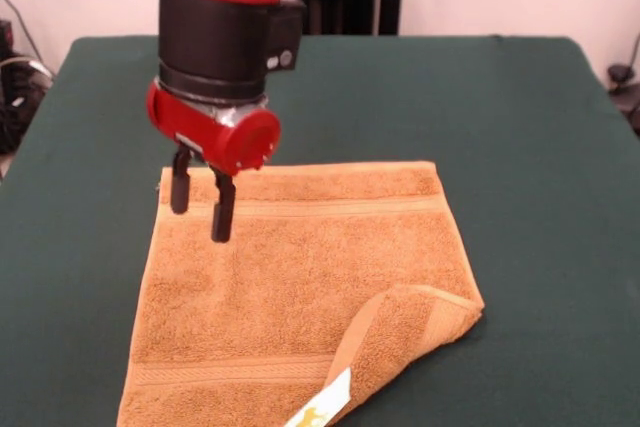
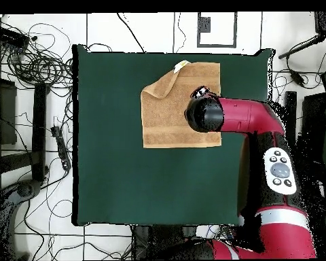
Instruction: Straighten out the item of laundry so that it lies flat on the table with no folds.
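Observation:
The orange-tan towel lies on the green table, mostly flat. Its near right corner is folded back over the towel, and a white tag shows at the fold's end. My gripper hangs over the towel's left side. It is open and holds nothing, with its fingertips well above the cloth. In the overhead view the towel lies toward the table's top edge, with the folded corner at its upper left. There the arm's black wrist hides the gripper.
Green cloth shows all round the towel, widest at the left and bottom of the overhead view. Cables and black stands lie on the floor beyond the table's left edge. The red arm crosses the table's right edge.

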`<action>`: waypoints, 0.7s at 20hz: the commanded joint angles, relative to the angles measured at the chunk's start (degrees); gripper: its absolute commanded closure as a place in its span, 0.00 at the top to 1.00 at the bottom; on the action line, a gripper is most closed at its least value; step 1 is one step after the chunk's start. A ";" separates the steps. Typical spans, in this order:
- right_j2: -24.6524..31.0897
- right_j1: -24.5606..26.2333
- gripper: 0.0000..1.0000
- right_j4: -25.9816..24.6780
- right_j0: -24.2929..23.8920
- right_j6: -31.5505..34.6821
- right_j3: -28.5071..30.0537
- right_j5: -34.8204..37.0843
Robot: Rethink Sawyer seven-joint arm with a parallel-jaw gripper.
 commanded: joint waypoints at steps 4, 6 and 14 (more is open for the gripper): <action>4.44 9.39 1.00 -0.38 4.24 -0.06 -0.92 -3.27; 4.07 9.96 1.00 -0.35 4.74 0.31 -1.63 -3.33; 2.66 11.78 1.00 -0.28 6.83 1.41 -3.83 -3.39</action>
